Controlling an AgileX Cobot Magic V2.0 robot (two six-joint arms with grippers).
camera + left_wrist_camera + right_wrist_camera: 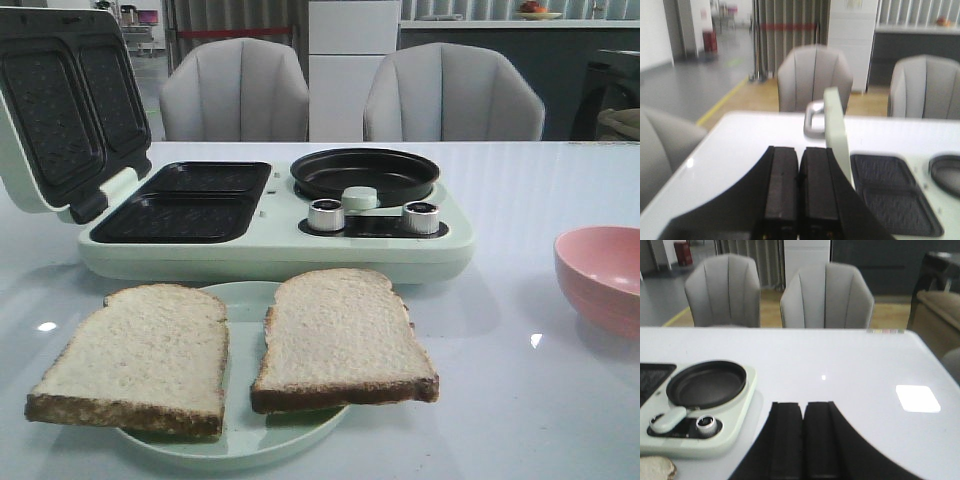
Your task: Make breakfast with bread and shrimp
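Pale beige bread, two slices with brown crusts, lies on a light green plate (240, 445) at the near edge of the white bench (520, 400). The left slice (140, 355) hangs over the plate's left rim; the right slice (340, 335) sits just beside it, with a narrow gap between them. A corner of bread (655, 469) also shows in the right wrist view.

Just behind the plate stands a mint green breakfast maker (270, 245). Its lid (65, 105) is tilted up at the left, showing two dark ridged plates inside. Below the lid are two dark grill wells (190, 200). To their right is a round black pan (365, 172), and in front of the pan are two silver knobs (325, 215) with a small green handle (360, 197) between them. No brand or writing can be read on the maker or the knobs.

A pink bowl (605, 275) stands at the bench's right side, well apart from the plate. No shrimp can be made out in any view.

The left gripper (799, 190) has its jaws pressed together, holding nothing. The right gripper (804, 440) is likewise closed, with only a thin seam between the jaws.

Two grey chairs (235, 90) stand behind the bench.
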